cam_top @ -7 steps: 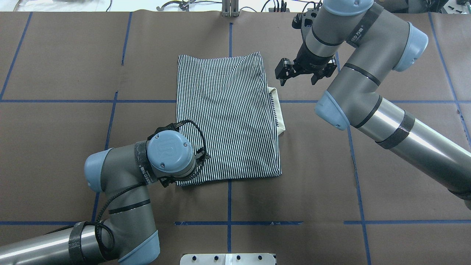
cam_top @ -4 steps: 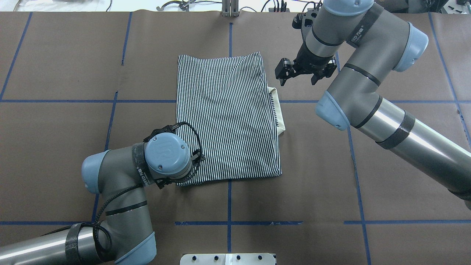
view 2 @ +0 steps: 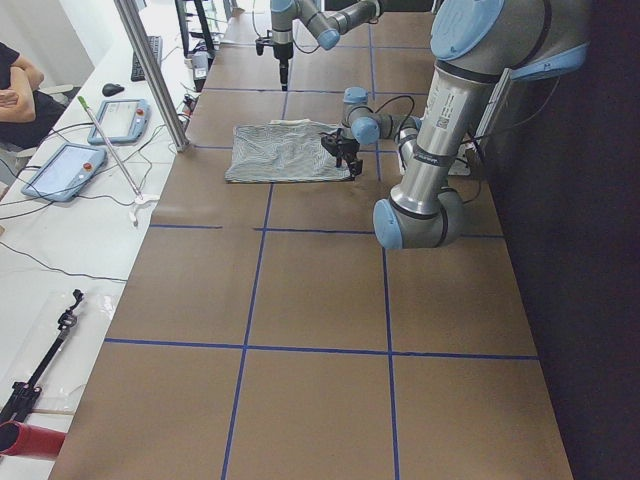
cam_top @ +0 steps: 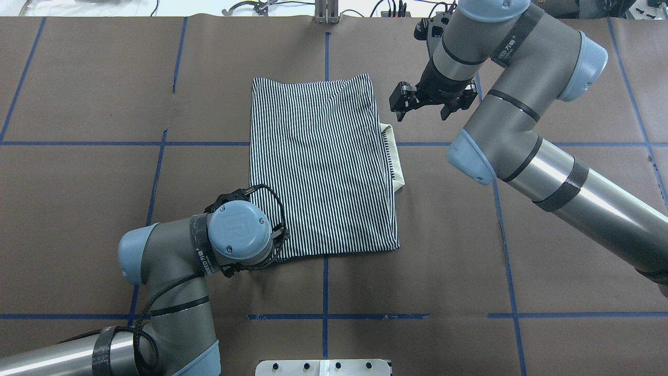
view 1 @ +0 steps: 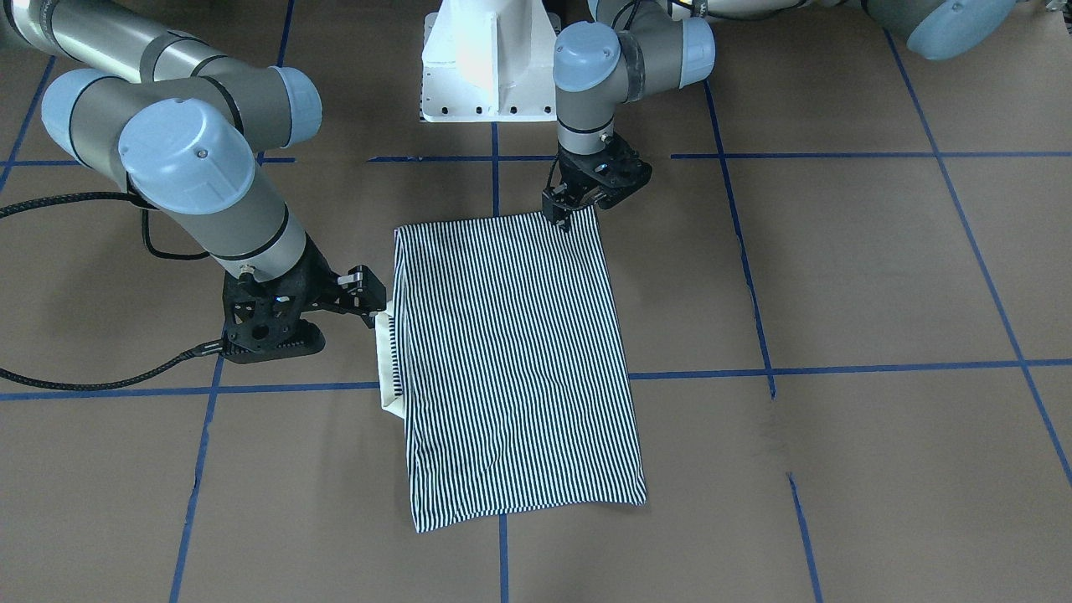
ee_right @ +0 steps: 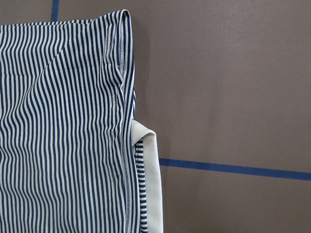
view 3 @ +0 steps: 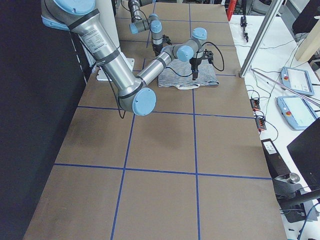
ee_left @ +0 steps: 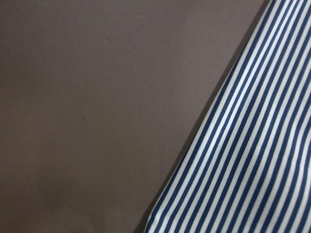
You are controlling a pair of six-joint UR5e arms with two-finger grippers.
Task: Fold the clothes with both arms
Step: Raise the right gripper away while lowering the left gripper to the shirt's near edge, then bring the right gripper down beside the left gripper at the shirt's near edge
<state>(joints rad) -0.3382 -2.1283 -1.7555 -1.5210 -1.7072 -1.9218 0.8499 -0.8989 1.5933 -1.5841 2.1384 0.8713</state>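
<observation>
Brown table (cam_top: 78, 209) bears the striped shirt (cam_top: 318, 167); the left arm (cam_top: 172, 245), whose jaws are still wide open, should pinch its corner squarely, while the right arm (cam_top: 522, 78) hangs with jaws agape, empty.

A black strap (cam_top: 510, 43) on the right arm (cam_top: 522, 99) carries white letters "EED" and two Chinese signs; the start is hidden. The left arm (cam_top: 172, 261) has a similar strap (cam_top: 209, 259) showing "EED", and its blue cap (cam_top: 239, 230) bears a faint "UR" mark.

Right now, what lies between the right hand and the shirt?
Nothing but bare table, seen in the overhead view, separates the right hand from the shirt.
</observation>
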